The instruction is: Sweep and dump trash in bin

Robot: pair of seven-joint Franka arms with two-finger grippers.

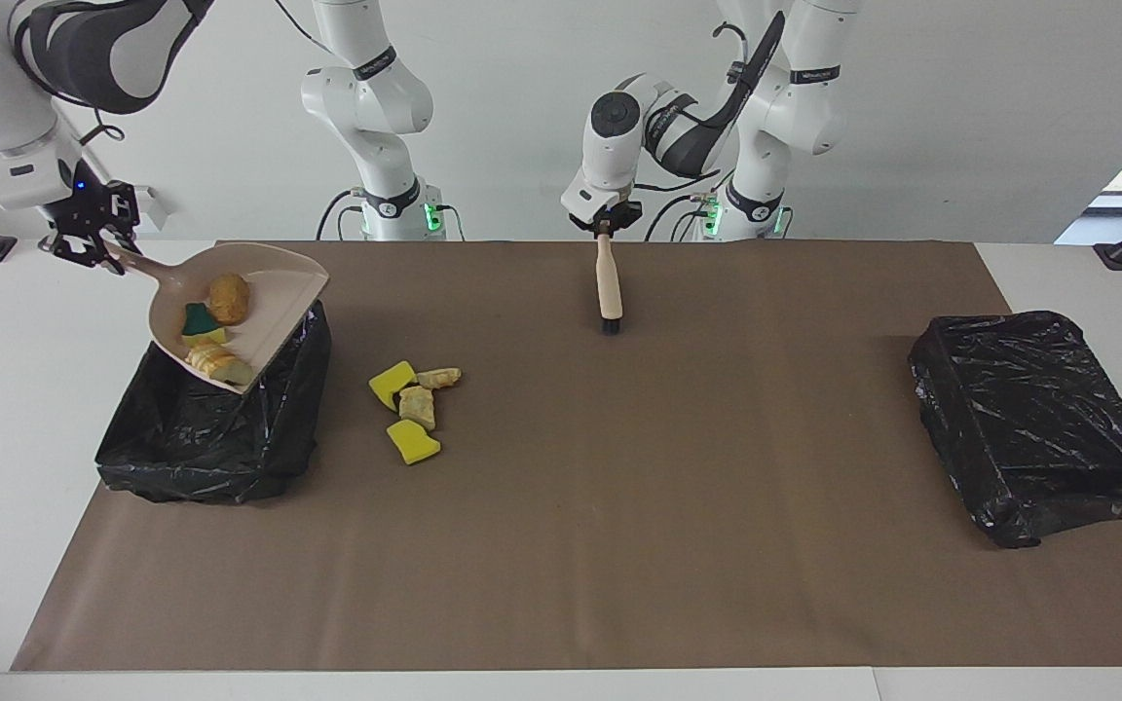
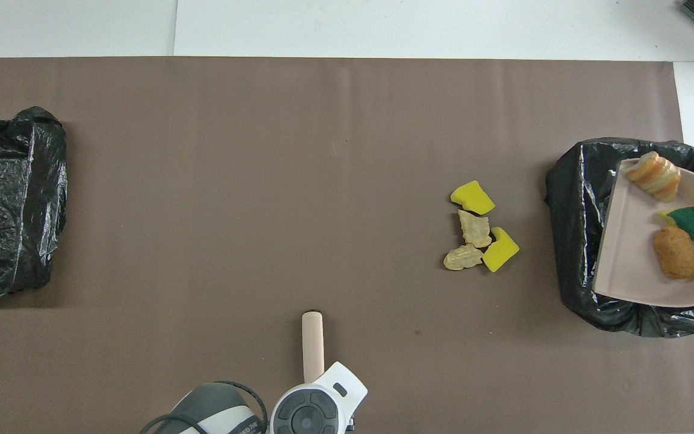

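Nearest the robots, the left pincer [image 1: 604,225] hangs over the near edge of the brown mat [image 1: 619,506], pinching a wooden brush [image 1: 609,288] held nearly level, pointing out over the mat; can't quite tell if it touches. In the overhead view that brush sits at about 6 o'clock on the counter [image 2: 383,27].

Out at roughly 3 o'clock in that same view, the right pincer [image 1: 92,245] is clamped on the handle of a beige dustpan [image 1: 274,282], held tilted over a black-lined bin [image 1: 201,448] at the right arm's end. Three bits of trash sit in the pan: a brown roll [image 1: 228,298], a yellow-and-green sponge piece [image 1: 200,324] and a striped bread slice [image 1: 215,362], which has slid toward the low lip above the bin.

Between brush and bin, four more scraps [image 1: 415,409] lie in a loose huddle on the mat: two yellow wedges and two tan chunks, nearly touching.

At 9 o'clock overhead, a second bin [image 1: 1038,419] sits at the left arm's end, well apart from everything.
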